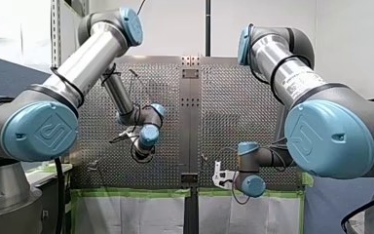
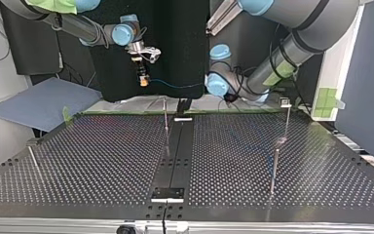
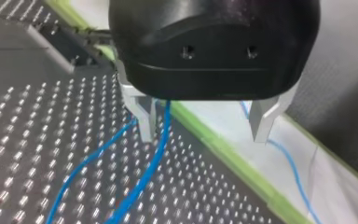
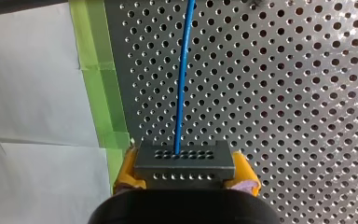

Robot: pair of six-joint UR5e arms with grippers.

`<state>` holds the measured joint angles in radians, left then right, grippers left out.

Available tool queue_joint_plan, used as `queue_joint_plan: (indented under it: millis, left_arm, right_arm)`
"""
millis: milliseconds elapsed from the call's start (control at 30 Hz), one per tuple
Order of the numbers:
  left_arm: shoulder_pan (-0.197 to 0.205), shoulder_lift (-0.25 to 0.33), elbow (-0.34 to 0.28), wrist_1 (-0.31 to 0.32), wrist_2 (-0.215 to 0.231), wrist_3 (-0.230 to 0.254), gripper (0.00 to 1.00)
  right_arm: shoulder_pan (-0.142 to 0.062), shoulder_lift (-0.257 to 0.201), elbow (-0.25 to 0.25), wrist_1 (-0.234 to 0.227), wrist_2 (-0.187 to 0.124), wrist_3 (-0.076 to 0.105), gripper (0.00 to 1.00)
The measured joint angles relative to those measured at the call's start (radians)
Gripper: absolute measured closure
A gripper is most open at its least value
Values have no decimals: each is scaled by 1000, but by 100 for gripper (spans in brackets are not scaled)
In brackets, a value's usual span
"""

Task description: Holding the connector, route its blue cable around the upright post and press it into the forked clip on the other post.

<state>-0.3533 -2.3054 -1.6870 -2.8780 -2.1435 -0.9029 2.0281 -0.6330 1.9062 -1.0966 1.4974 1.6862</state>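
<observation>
My right gripper [image 4: 185, 179] is shut on a dark grey connector [image 4: 184, 161], its yellow pads on both sides of the block. A blue cable [image 4: 182, 88] leaves the connector and runs ahead over the perforated plate. In the top view the same gripper [image 2: 143, 80] hangs above the table's far edge, and the cable [image 2: 175, 86] sags across to my left arm. My left gripper [image 3: 205, 127] is open. The cable [image 3: 158, 149] passes just inside one metal finger [image 3: 147, 122] without being gripped. A thin upright post [image 2: 166, 117] stands near the far middle.
A taller post with a small head [image 2: 286, 103] and a nearer post [image 2: 274, 168] stand at the top view's right. A short pin [image 2: 34, 160] stands at its left. Green tape [image 4: 98, 79] edges the plate, with white sheet beyond it. A dark centre rail [image 2: 175, 156] divides the table.
</observation>
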Motion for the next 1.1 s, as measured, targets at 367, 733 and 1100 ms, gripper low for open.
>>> queue_joint_plan:
  millis: [367, 733, 1100]
  left_arm:
    - [-18, -20, 5, -8, 55, -22, 0]
    - [-31, -22, 6, -2, 81, -73, 0]
    - [-39, -46, 7, -6, 103, -118, 0]
  right_arm:
    - [0, 0, 0, 1, 0, 0, 100]
    - [0, 0, 0, 1, 0, 0, 100]
    - [0, 0, -3, 5, 0, -2, 100]
